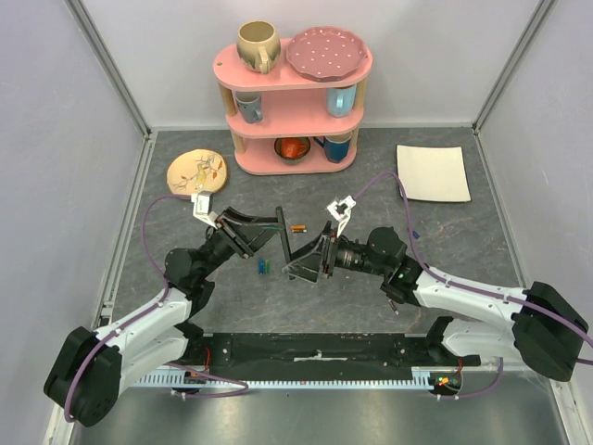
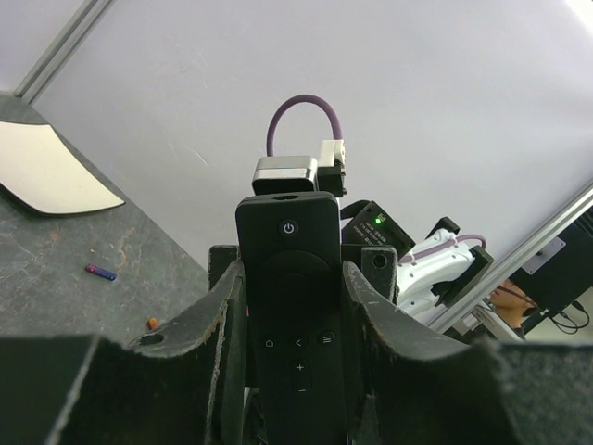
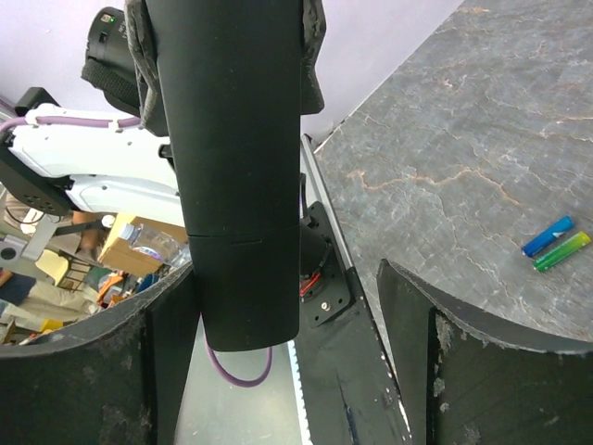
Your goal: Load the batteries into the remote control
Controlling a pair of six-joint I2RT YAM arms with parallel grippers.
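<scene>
The remote control [image 1: 283, 243] is a slim black bar held off the table between the two arms. My left gripper [image 1: 262, 232] is shut on it. The left wrist view shows its button face [image 2: 287, 278] clamped between my fingers [image 2: 208, 324]. My right gripper [image 1: 311, 258] is open around the remote's other end. In the right wrist view its plain back [image 3: 243, 185], with a cover seam, hangs beside my left finger [image 3: 167, 352], with a wide gap to the other finger. Batteries lie on the table: two orange ones [image 1: 297, 227], a blue one [image 3: 547, 236] and a green one [image 3: 561, 252] side by side, and a blue-purple one [image 2: 101, 272].
A pink three-tier shelf [image 1: 295, 88] with mugs, a bowl and a pink plate stands at the back. A round patterned plate [image 1: 196, 171] lies at the back left and a white square plate [image 1: 433, 171] at the back right. Grey walls enclose the table.
</scene>
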